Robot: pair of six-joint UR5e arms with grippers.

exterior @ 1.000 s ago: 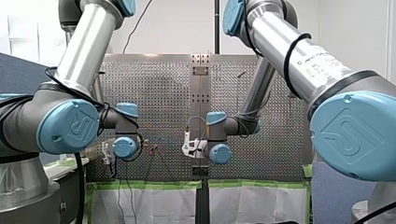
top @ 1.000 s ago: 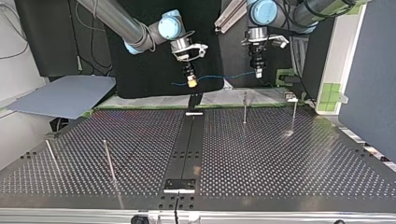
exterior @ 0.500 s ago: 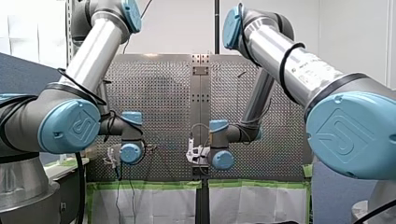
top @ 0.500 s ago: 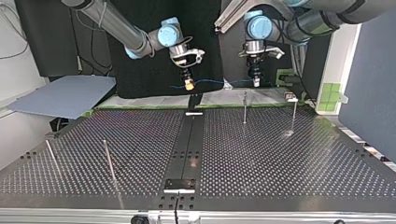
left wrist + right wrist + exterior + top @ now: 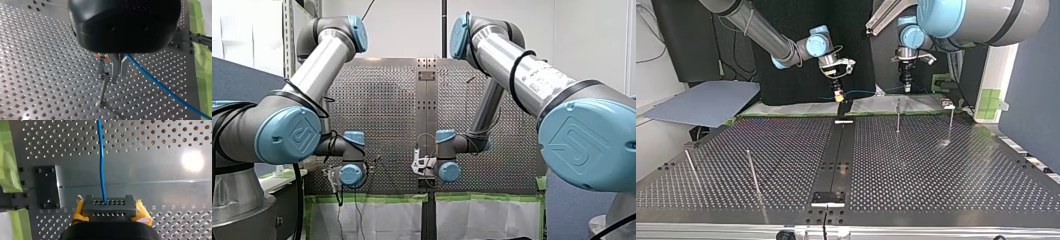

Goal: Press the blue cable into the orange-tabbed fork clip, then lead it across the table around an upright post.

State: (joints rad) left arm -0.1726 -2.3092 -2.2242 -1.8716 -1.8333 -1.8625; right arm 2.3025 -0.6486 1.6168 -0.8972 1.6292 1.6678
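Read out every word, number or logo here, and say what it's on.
"22 21 20 19 18 17": faint row stamped on the table, right wrist view.
Print on my right arm's tube: too blurred to read.
Blue joint cap: embossed logo, no legible letters.

Robotics lab: perforated table (image 5: 946, 175)

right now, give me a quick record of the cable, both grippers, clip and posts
blue cable: runs between both grippers
left gripper: jaws shut on the cable
right gripper: yellow pads, jaws shut on the cable
orange-tabbed fork clip: beside the left gripper's jaws, seating unclear
upright posts: four on the perforated table, cable around none
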